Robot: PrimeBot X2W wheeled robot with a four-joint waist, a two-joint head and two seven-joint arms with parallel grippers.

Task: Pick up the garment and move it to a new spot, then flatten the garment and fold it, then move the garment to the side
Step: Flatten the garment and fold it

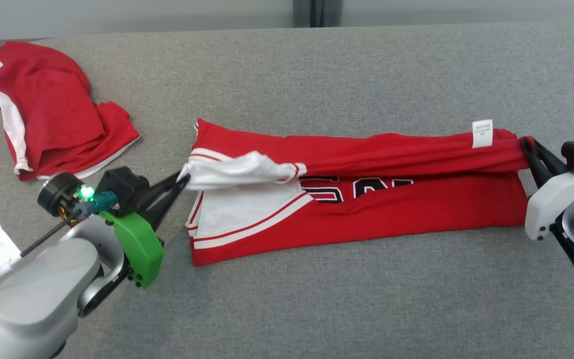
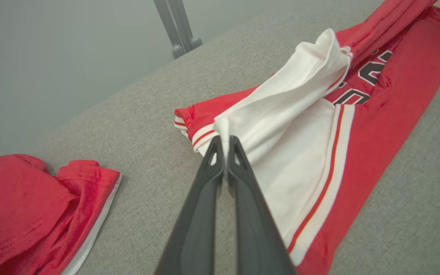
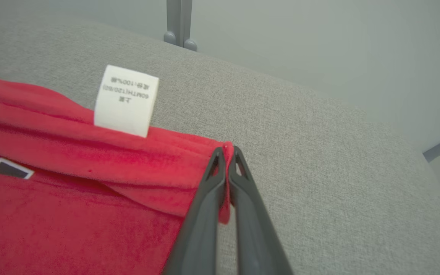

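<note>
1. Jersey lies centred on table, far edge raised
2. Left gripper fingers clamp white cloth, probably sleeve; right gripper fingers clamp red hem
3. Shallow-looking grips may slip under uneven pull, spoiling the fold

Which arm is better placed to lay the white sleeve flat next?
Left, probably. The left gripper is shut on the white sleeve, while the right gripper pinches the jersey at its opposite end, near the label.
</note>
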